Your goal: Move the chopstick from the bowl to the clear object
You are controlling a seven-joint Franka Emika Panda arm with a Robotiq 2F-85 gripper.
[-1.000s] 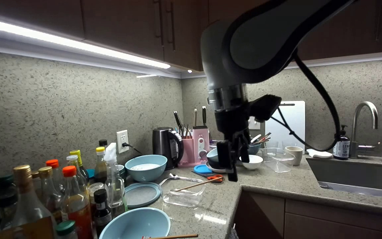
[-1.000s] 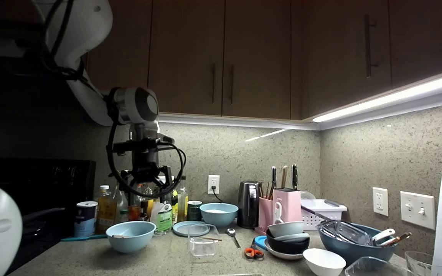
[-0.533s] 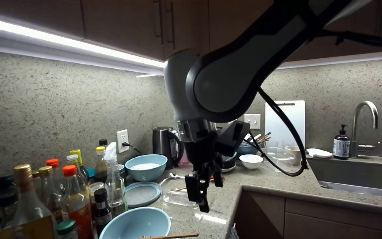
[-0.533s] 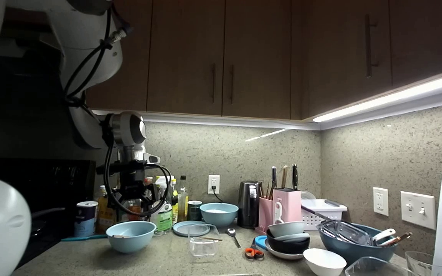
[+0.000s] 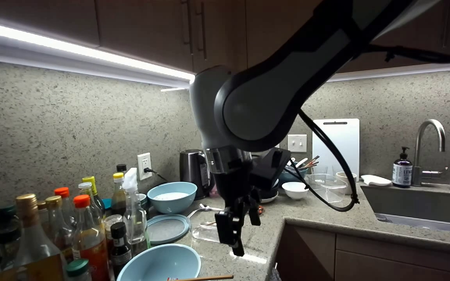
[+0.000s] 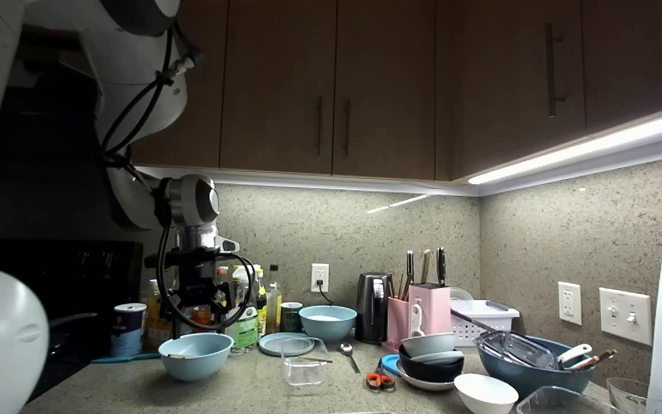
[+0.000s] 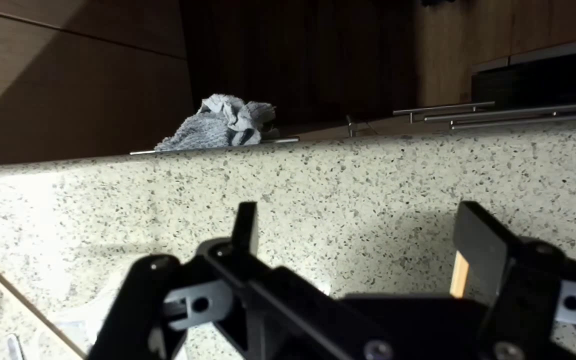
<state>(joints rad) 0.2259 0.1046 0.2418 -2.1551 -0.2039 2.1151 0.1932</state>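
The light-blue bowl [image 5: 164, 261] stands at the counter's near end; it also shows in an exterior view [image 6: 199, 365]. The chopstick [image 5: 209, 278] lies across its rim and sticks out past it; its end shows in an exterior view [image 6: 179, 356]. In the wrist view a short piece of chopstick [image 7: 459, 275] shows below, partly behind the right finger. The clear object [image 6: 303, 375] sits on the counter with another chopstick [image 6: 318, 359] across it; my arm partly hides it here [image 5: 204, 234]. My gripper [image 5: 246, 237] is open and empty above the counter, its fingers [image 7: 358, 220] wide apart.
Several bottles [image 5: 88, 230] and a spray bottle [image 5: 135, 218] stand along the wall. A light-blue plate [image 5: 167, 229], a deeper light-blue bowl [image 5: 172, 198], scissors [image 6: 380, 380] and a spoon [image 6: 350, 356] are around the clear object. A towel [image 7: 218, 125] hangs at the counter's edge.
The arm has moved down and toward the light-blue bowl, mostly in the first half second, with a slight drop since. The gripper stays open. The bowl, chopsticks and clear object have not moved.
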